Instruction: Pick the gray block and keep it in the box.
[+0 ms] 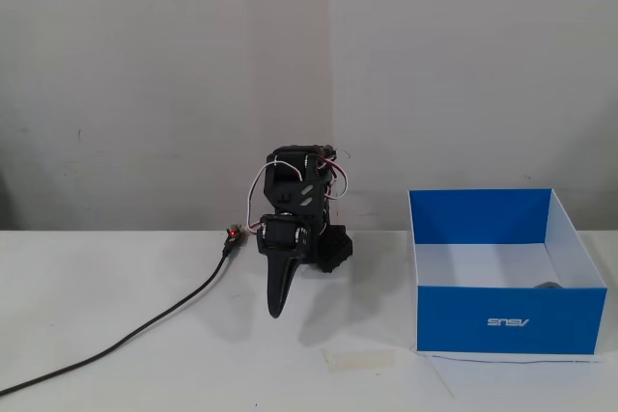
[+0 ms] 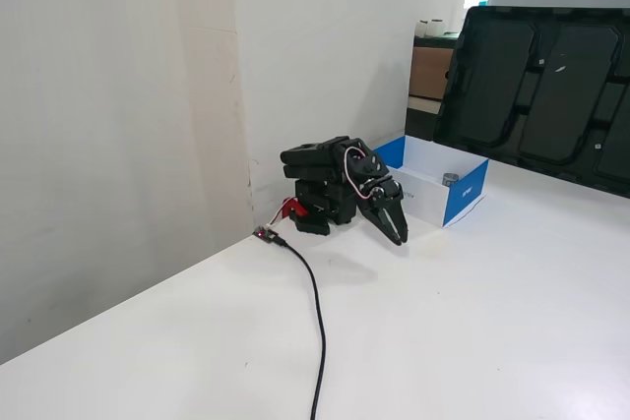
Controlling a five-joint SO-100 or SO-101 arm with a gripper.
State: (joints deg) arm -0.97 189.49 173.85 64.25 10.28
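Gray block (image 2: 450,179) lies inside box (image 1: 502,320), well apart from pincer (image 1: 277,311).

Readable on the blue front wall of the box (image 1: 512,320), in white: an upside-down "ASUS" logo, printed near the middle of that wall in a fixed view. Too small to read on the same box (image 2: 463,196) in the other fixed view. No other text, number or sign legible anywhere beside the box.
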